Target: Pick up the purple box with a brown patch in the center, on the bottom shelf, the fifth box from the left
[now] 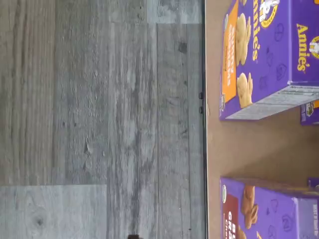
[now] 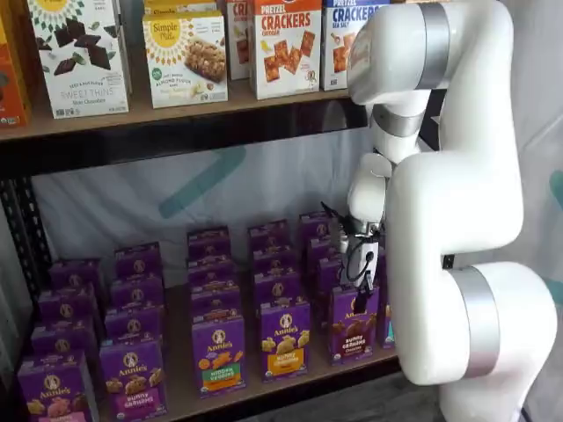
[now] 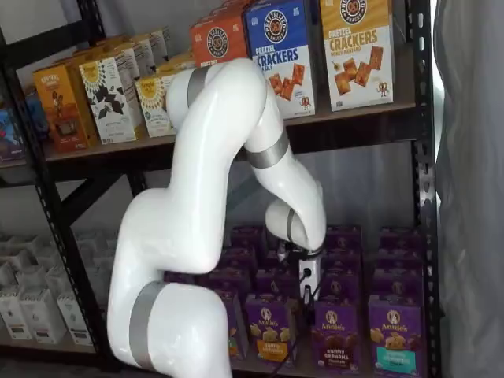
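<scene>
Black pincer (image 3: 309, 293) open, empty, above purple box (image 3: 336, 338)

The purple box (image 3: 337, 332) is showing printed cardboard, the bottom shelf (image 1: 249, 144) matt light wood in black metal, the arm (image 2: 457, 211) gleaming smooth white plastic

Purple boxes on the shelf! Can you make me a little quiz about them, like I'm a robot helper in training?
1. True or false: the upper shelf holds purple boxes.
2. In a shelf view, the box just left of the purple box with brown crackers has a band that is: A orange-yellow, B blue, C black.
3. Fill in: the gripper hangs in front of the ___ shelf.

Key: 1 false; 2 A; 3 bottom.
</scene>
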`<state>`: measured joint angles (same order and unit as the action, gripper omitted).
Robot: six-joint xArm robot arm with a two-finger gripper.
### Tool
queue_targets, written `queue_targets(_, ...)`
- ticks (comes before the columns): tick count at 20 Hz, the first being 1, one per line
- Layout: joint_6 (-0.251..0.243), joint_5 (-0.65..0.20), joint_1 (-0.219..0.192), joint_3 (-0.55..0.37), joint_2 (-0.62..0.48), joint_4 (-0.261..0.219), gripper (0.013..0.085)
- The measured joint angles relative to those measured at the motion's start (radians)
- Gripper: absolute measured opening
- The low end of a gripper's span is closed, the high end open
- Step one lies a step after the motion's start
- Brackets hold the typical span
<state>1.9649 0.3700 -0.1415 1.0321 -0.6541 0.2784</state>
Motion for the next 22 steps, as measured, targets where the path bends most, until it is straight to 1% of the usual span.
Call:
queue_targets(1, 0.023, 0.003, -0.001, 0.005, -0.003, 0.023, 0.085)
queue_targets(2, 0.065, 0.009, -0.007, 0.021, -0.012, 0.065, 0.085)
queue_targets(3, 0.085, 0.012, -0.013, 0.034, -0.02, 0.081, 0.085)
queue_targets(5, 0.108, 0.016, -0.026, 0.062, -0.039, 0.094, 0.085)
queue_targets(9, 0.187, 0.009, -0.035, 0.098, -0.066, 0.171, 0.085)
queue_targets(10, 0.194, 0.004, -0.037, 0.109, -0.075, 0.178, 0.085)
queue_targets(12, 0.183, -0.005, -0.038, 0.128, -0.095, 0.164, 0.085)
queue_targets(17, 0.135, -0.019, -0.034, 0.181, -0.146, 0.114, 0.085)
queue_targets(19, 0.098, -0.02, -0.034, 0.201, -0.166, 0.073, 0.085)
queue_targets(22, 0.021, -0.014, -0.034, 0.24, -0.202, -0.012, 0.085)
